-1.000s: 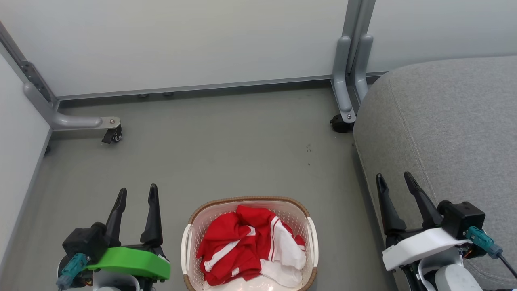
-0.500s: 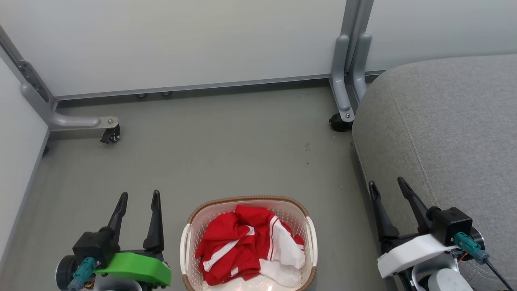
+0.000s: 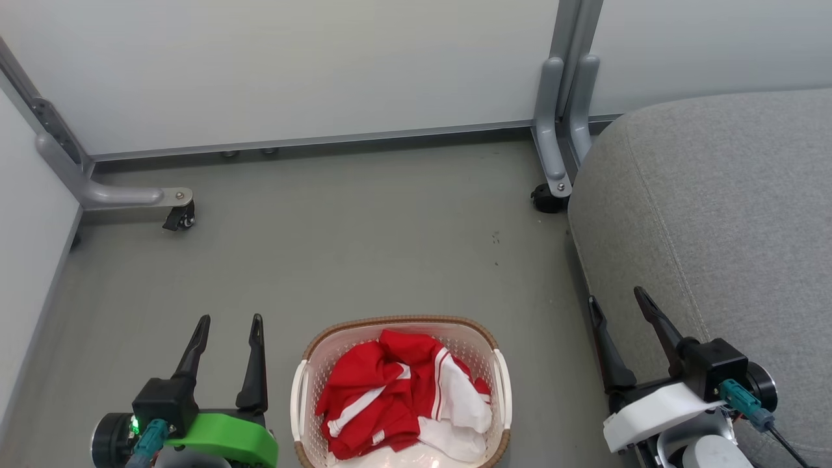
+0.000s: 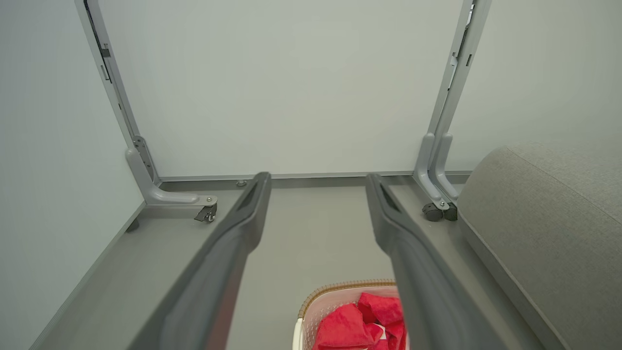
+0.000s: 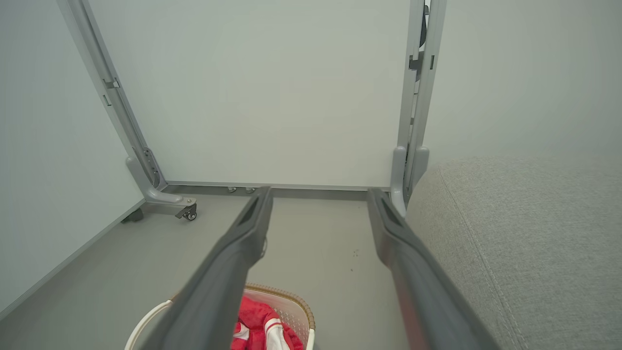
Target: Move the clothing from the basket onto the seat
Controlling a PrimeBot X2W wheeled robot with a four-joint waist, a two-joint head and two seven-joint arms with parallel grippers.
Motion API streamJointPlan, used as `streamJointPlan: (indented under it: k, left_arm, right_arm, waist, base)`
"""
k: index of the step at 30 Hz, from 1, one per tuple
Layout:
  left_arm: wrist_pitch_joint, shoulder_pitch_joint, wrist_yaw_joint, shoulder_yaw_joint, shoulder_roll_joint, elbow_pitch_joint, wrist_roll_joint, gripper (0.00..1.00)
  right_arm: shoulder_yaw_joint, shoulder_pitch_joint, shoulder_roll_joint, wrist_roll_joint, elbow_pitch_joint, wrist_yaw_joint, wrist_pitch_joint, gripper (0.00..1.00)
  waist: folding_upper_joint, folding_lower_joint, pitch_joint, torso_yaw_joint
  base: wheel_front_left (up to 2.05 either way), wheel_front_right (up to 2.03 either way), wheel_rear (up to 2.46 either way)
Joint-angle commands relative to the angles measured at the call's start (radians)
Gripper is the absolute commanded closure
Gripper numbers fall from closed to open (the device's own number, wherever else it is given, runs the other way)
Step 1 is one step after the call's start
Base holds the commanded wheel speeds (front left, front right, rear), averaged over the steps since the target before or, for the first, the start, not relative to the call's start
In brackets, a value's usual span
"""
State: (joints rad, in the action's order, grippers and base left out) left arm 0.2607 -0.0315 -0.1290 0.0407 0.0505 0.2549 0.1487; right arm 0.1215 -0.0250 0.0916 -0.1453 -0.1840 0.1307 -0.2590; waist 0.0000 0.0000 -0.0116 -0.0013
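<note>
1. The clothing [image 3: 396,396] lies crumpled in the basket [image 3: 403,323], red folds and white panels heaped to about rim height with nothing spilling over. The basket stands on the floor [image 3: 364,234] directly before the robot, between its two arms.
2. The left gripper [image 3: 231,318] hovers just left of the basket, fingers apart and empty. The right gripper [image 3: 616,296] sits between the basket and the seat [image 3: 715,195], fingers likewise spread and holding nothing (flanking the basket this way probably leaves either arm free to reach in).
3. The seat's rounded edge runs just beside the right gripper. A strip of bare floor separates it from the basket.
4. Ahead, the floor lies open up to the pale panel wall [image 3: 292,65]. A caster foot [image 3: 551,198] stands close to the seat's far corner.
5. No garment is lifted yet. The next move likely calls for a descent from above into the heap, clearing the brown rim, then a swing right over the seat's edge. Snagged fabric could drag the light basket along.
</note>
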Motion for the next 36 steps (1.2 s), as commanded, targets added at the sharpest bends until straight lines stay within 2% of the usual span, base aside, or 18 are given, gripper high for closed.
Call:
streamJointPlan:
  k: [1, 15, 21, 29, 36]
  left_arm:
    - [0.005, 0.012, -0.003, 0.001, 0.001, 0.001, -0.006, 0.0]
    - [0.005, 0.0, 0.001, -0.007, 0.0, 0.01, 0.009, 0.0]
    - [0.005, -0.027, 0.006, 0.012, 0.0, 0.016, -0.016, 0.0]
    - [0.003, -0.162, 0.018, 0.122, 0.001, 0.114, -0.055, 0.0]
    - [0.003, -0.353, 0.025, 0.265, 0.001, 0.3, -0.084, 0.0]
  right_arm:
    - [0.001, 0.008, 0.002, 0.003, -0.003, 0.0, -0.006, 0.0]
    - [-0.002, 0.002, 0.0, -0.008, 0.002, 0.0, 0.004, 0.0]
    - [-0.005, -0.018, 0.006, -0.008, 0.011, 0.0, 0.005, 0.0]
    - [-0.004, -0.072, 0.017, -0.009, 0.063, 0.0, 0.014, 0.0]
    - [0.0, -0.15, 0.035, -0.01, 0.117, 0.0, 0.016, 0.0]
  waist:
    - [0.0, 0.0, 0.001, 0.0]
    - [0.0, 0.0, -0.009, 0.0]
    - [0.0, 0.0, -0.034, -0.002]
    - [0.0, 0.0, -0.155, -0.013]
    - [0.0, 0.0, -0.322, -0.041]
  base:
    - [0.0, 0.0, 0.0]
    - [0.0, 0.0, 0.0]
    - [0.0, 0.0, 0.0]
    - [0.0, 0.0, 0.0]
    - [0.0, 0.0, 0.0]
